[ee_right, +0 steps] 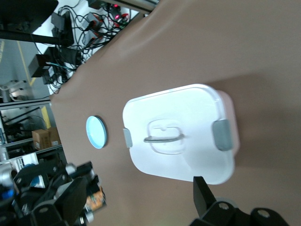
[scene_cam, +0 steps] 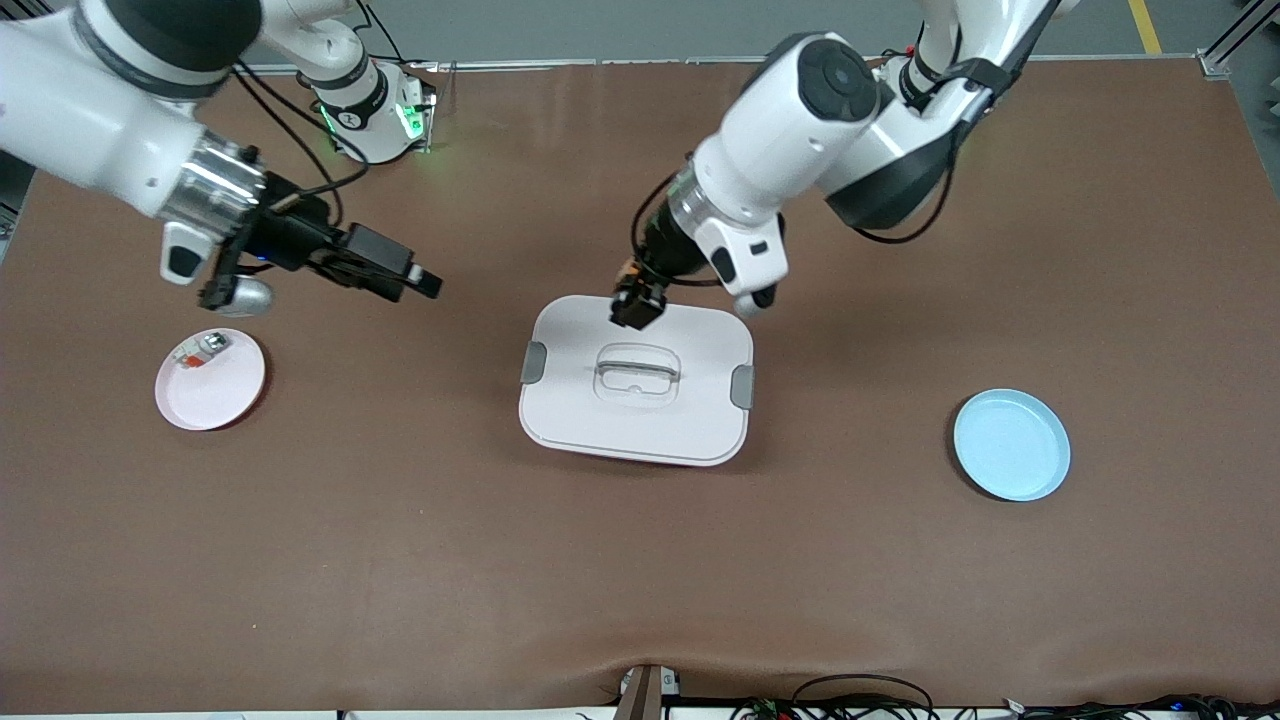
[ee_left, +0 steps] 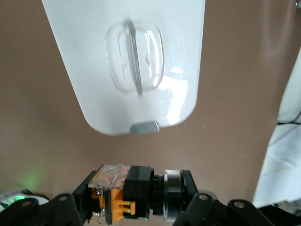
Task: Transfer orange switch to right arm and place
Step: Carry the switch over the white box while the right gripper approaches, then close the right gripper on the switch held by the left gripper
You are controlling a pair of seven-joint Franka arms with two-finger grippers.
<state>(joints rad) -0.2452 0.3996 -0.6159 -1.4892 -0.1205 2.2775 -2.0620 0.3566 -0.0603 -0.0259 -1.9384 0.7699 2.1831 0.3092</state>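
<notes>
My left gripper (scene_cam: 637, 303) is shut on the orange switch (scene_cam: 629, 272), a stubby black part with an orange end. It holds the switch in the air over the edge of the white lidded box (scene_cam: 560, 400). In the left wrist view the switch (ee_left: 127, 193) lies crosswise between the fingers of the left gripper (ee_left: 138, 194). My right gripper (scene_cam: 415, 282) is open and empty. It hangs over bare table between the pink plate (scene_cam: 225, 400) and the box, and points toward the left gripper. The right wrist view shows the right gripper (ee_right: 136, 195) spread wide, with the switch (ee_right: 95, 200) farther off.
The pink plate holds a silvery-clear small part with a red-orange bit (scene_cam: 200, 352), toward the right arm's end. A light blue plate (scene_cam: 1010, 445) lies toward the left arm's end. The white box has a clear handle (scene_cam: 637, 372) and grey latches.
</notes>
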